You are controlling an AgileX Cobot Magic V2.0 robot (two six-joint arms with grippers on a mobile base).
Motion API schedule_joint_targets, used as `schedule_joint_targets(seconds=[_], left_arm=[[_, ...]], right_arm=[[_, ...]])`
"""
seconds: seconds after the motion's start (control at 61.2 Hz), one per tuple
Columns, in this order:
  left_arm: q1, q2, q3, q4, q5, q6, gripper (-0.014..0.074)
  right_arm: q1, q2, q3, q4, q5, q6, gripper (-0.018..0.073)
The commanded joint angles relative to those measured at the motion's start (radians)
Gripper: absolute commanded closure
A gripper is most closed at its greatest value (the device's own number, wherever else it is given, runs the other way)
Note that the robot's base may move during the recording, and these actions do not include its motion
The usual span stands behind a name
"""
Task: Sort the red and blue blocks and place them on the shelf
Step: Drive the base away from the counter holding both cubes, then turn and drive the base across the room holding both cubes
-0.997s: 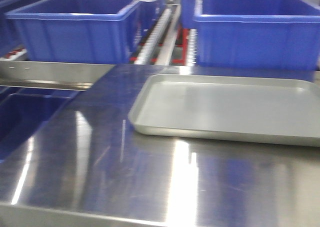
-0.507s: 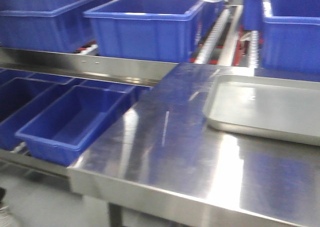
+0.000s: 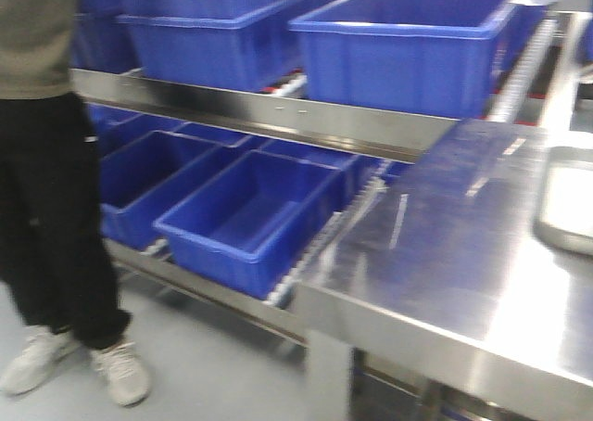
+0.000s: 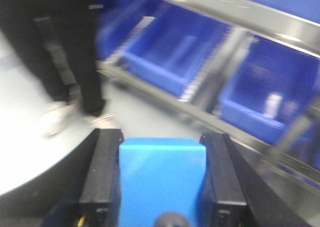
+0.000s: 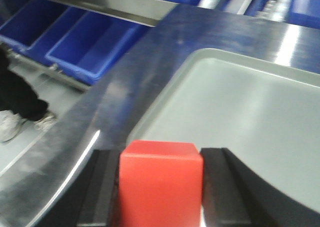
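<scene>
Both blocks are in hand and off the surface (image 3: 445, 245). My left pincer (image 4: 162, 152) is clamped on the blue block (image 4: 162, 182), which hangs above the floor in front of the lower row of blue bins (image 4: 170, 52). My right pincer (image 5: 161, 159) is clamped on the red block (image 5: 160, 192), over the near left corner of the grey tray (image 5: 240, 112).

The step in hand, as I read it, is the carry to the shelf (image 3: 278, 115) — the steel rail with two small screws, far and left of the surface. To do it well I'd hold each block squeezed and level, lift clear of that front rail before reaching in, and set the colours down well apart so the sort reads plainly. A person (image 3: 42, 161) stands at the far left beside the shelf, so I'd swing the left arm slowly and give the legs room. The pictures are smeared, so I'd let things settle before placing.

As for heading — a cube has no long axis to speak of. Each sits square between the fingers, one flat face toward its wrist camera, top edge running across from finger to finger.
</scene>
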Motion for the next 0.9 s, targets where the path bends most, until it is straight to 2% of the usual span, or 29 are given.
schedule_joint_targets(seconds=[0.0, 0.883], left_arm=[[-0.004, 0.000, -0.029, 0.000, -0.082, -0.009, 0.0461], [-0.004, 0.000, -0.029, 0.000, -0.082, -0.009, 0.0461]], right_arm=[[-0.004, 0.000, -0.030, 0.006, -0.078, -0.008, 0.0501], [-0.004, 0.000, -0.030, 0.006, -0.078, -0.008, 0.0501]])
